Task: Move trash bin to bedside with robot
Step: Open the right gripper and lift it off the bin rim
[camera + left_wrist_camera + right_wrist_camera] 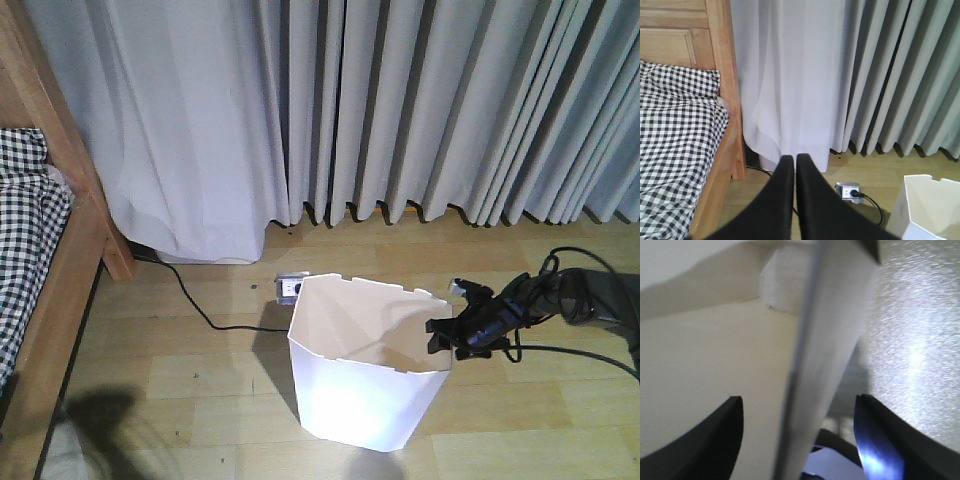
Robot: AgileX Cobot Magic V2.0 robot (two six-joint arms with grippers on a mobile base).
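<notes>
Bin wall between my right gripper fingers, one inside, one outside, spread and not touching it. Trash bin stands on wooden floor, bedside well off to its left. Left gripper pressed together, facing curtains.

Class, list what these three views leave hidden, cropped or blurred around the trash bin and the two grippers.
1. Trash bin floor: front view, its near wall hides it.
2. Right gripper grip: right wrist view, the fingers straddle the bin wall with gaps, and blur hides any contact.
3. Left gripper base: left wrist view, cropped by the bottom edge.
4. Bed frame: front view, cut off by the left edge.
</notes>
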